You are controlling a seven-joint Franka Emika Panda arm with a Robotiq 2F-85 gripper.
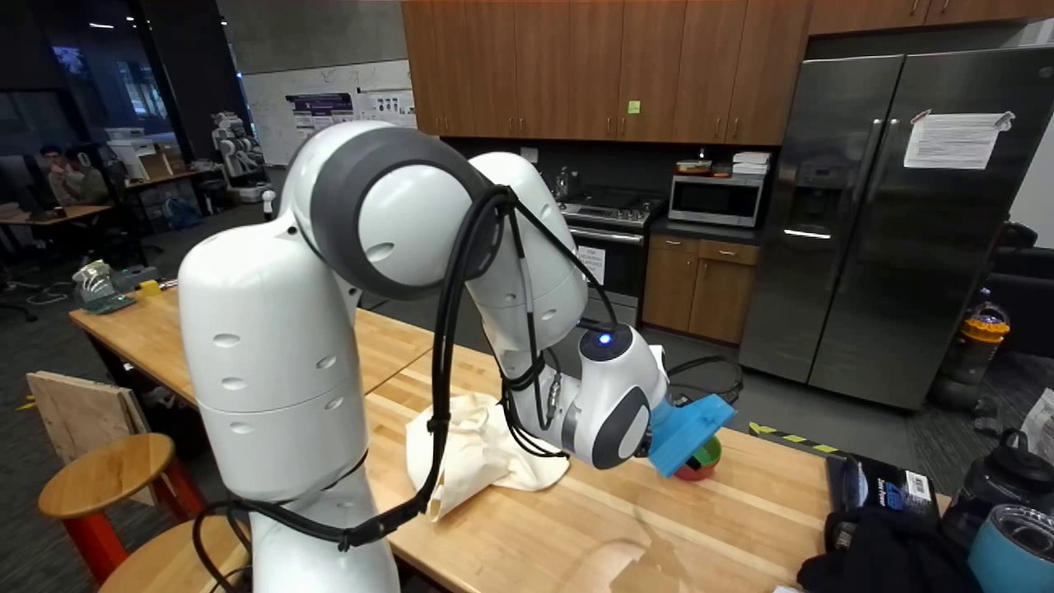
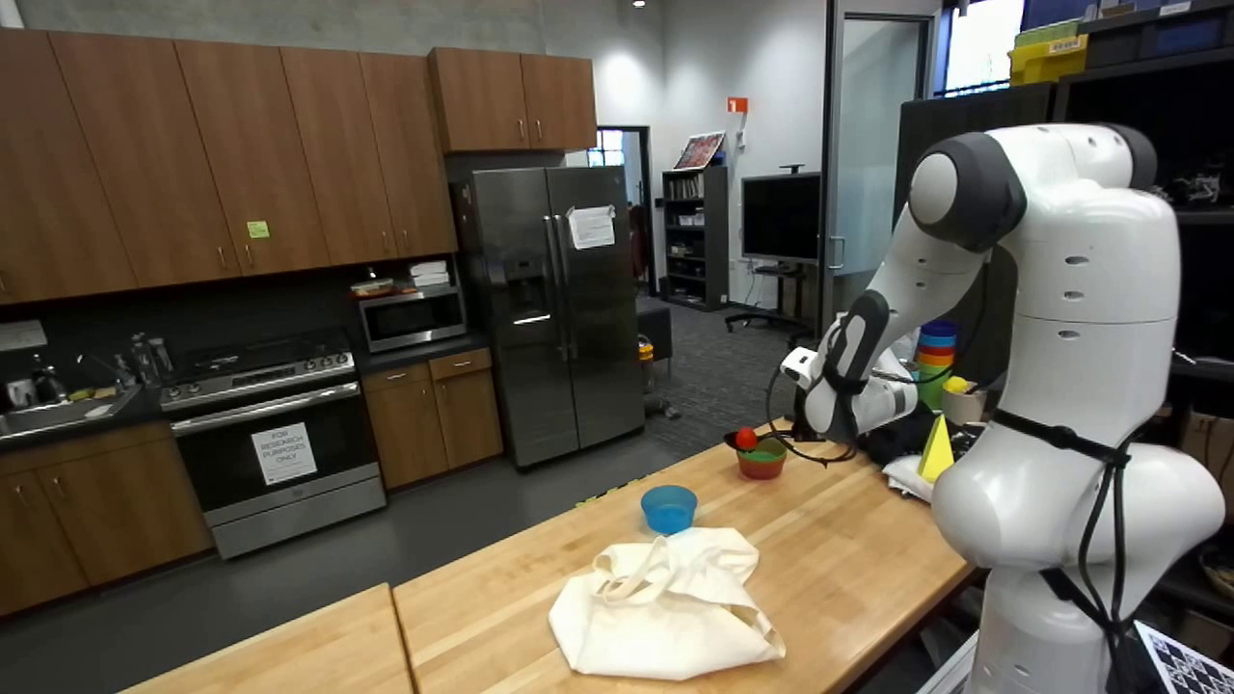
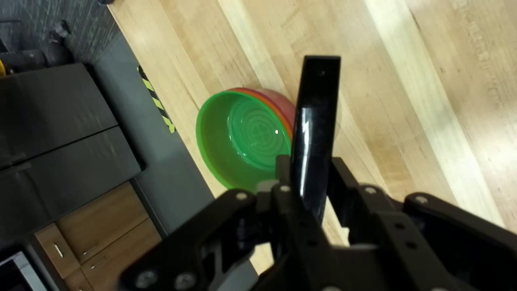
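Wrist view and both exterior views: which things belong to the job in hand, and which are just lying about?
Likely in the job:
black handle, gripped by the tool
stacked bowls, green one uppermost
red ball, appearing close to them

Seemingly lying about:
blue bowl, apart from the tool
cream cloth bag
yellow wedge
turquoise tumbler

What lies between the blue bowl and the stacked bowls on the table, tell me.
Bare wooden tabletop: nothing stands between the blue bowl and the stacked bowls, as an exterior view shows.
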